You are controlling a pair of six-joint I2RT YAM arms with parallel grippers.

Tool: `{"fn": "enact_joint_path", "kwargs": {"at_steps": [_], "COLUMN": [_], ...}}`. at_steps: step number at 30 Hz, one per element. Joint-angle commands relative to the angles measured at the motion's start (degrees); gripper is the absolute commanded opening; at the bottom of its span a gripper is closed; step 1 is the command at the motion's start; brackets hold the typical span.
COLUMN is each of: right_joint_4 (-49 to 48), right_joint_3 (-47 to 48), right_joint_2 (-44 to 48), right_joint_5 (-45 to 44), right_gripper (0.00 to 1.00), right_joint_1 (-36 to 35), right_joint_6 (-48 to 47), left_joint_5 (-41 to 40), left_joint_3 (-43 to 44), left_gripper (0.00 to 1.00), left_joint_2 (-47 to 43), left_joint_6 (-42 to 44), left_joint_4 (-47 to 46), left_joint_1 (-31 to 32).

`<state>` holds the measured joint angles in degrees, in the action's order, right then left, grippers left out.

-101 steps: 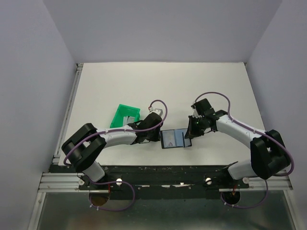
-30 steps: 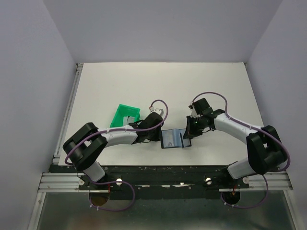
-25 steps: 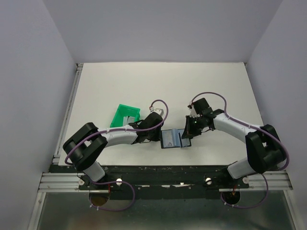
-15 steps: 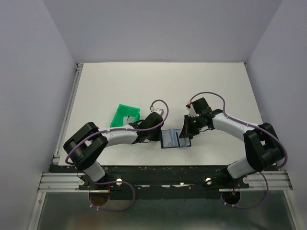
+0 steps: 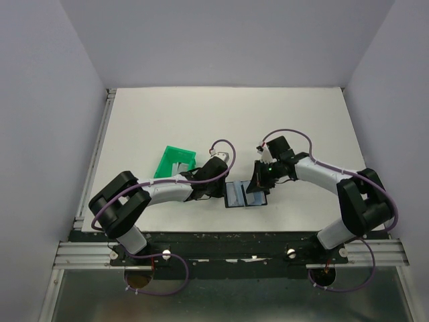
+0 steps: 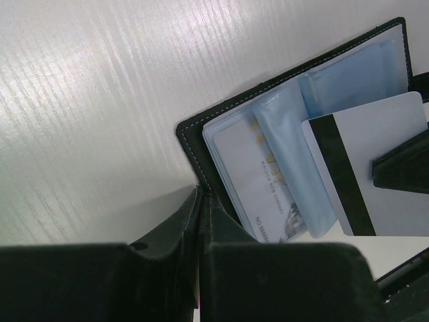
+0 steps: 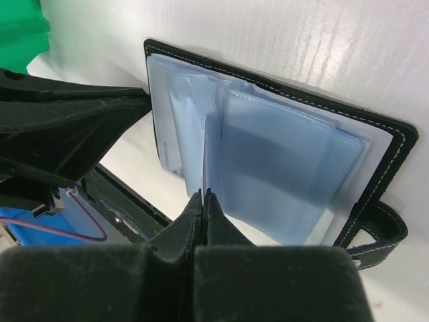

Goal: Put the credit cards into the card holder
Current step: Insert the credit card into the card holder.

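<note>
Bright, even light, soft shadows, streaky glare on the white table (image 6: 100,80).

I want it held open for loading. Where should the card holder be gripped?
Grip the card holder by its bare black rim, from its outer side: the rim juts past the plastic sleeves, where the left gripper pinches it.
</note>
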<state>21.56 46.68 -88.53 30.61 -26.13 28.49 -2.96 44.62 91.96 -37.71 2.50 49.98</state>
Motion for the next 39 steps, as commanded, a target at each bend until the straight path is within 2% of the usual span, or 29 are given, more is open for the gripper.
{"fn": "enact_joint_path", "kwargs": {"at_steps": [1, 20, 34, 39], "right_joint_4": [-1.7, -4.4, -2.4, 1.5], "right_joint_3": [1.8, 10.0, 8.5, 8.5], "right_joint_2": [-1.5, -7.8, -7.3, -6.5], "right_joint_5": [3.6, 8.9, 4.7, -1.8], "right_gripper": [0.01, 0.01, 0.01, 0.01], "right_joint_1": [0.1, -1.2, -1.2, -1.3], "right_joint_6": [0.4, 2.0, 0.7, -1.1], "left_joint_5": [1.3, 1.1, 1.0, 0.9], "left_joint_3": [1.3, 0.8, 0.8, 0.7], "left_gripper": [0.12, 0.12, 0.12, 0.12], "left_joint_2": [1.2, 0.5, 0.8, 0.8], "left_joint_6": [0.4, 0.0, 0.1, 0.1], "left_joint_4": [-0.5, -0.4, -0.4, -0.5], "left_joint_1": [0.3, 0.3, 0.3, 0.3]}}
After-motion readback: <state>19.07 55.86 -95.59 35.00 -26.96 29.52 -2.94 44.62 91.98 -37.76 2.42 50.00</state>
